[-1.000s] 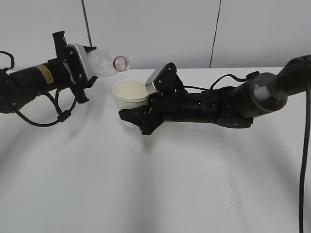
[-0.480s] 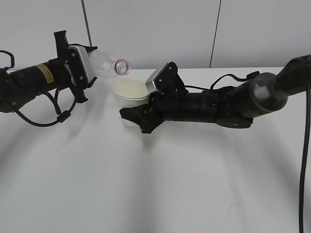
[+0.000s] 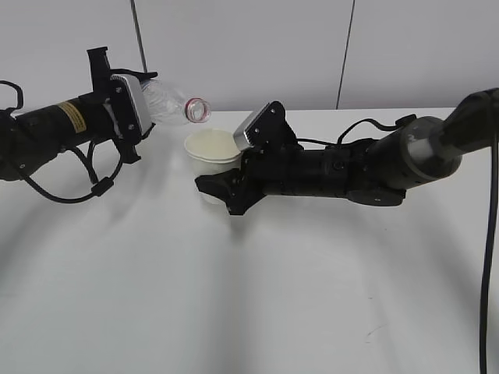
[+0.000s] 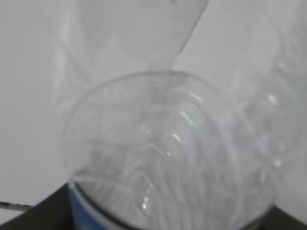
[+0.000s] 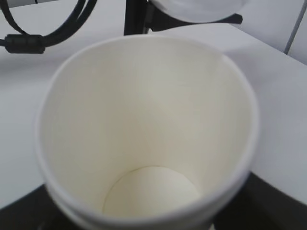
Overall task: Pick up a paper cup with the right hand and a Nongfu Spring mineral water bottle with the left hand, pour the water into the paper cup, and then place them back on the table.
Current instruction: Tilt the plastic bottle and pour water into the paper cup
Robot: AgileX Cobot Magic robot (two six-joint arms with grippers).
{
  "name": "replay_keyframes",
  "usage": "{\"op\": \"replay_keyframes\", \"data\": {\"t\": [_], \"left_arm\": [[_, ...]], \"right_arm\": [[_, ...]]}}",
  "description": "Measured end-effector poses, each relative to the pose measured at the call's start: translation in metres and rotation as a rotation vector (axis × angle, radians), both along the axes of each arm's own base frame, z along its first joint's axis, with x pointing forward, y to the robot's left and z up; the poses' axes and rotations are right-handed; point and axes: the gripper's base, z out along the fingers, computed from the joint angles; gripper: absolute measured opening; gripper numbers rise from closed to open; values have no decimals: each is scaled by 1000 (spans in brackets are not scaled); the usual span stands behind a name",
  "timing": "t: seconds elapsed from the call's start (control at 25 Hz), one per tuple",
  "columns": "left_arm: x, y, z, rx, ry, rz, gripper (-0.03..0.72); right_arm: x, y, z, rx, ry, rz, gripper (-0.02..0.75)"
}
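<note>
The left hand's gripper (image 3: pixel 134 103) is shut on the Nongfu Spring mineral water bottle (image 3: pixel 170 101), which lies tilted with its red-ringed open mouth (image 3: pixel 197 109) just above and left of the paper cup's rim. The clear bottle's base (image 4: pixel 168 158) fills the left wrist view. The right hand's gripper (image 3: pixel 222 185) is shut on the cream-white paper cup (image 3: pixel 212 152), holding it upright a little above the table (image 3: pixel 257 296). In the right wrist view the paper cup (image 5: pixel 144 120) shows a dry-looking inside, with the bottle's edge (image 5: pixel 194 8) above it. No stream of water shows.
Black cables hang from the left arm (image 3: pixel 86 183) and show in the right wrist view (image 5: pixel 29 43). Another cable runs down the right edge (image 3: pixel 491 234). A pale wall stands right behind the table's far edge.
The bottle's mouth has dipped a little lower and toward the cup. The cup has shifted slightly to the right. Both grips are unchanged.
</note>
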Motion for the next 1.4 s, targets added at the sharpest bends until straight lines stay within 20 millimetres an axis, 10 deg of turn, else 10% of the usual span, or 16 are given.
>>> {"op": "replay_keyframes", "data": {"t": [1.4], "left_arm": [[1, -1, 7, 64, -117, -23, 393]], "right_arm": [[1, -2, -3, -39, 14, -19, 466]]}}
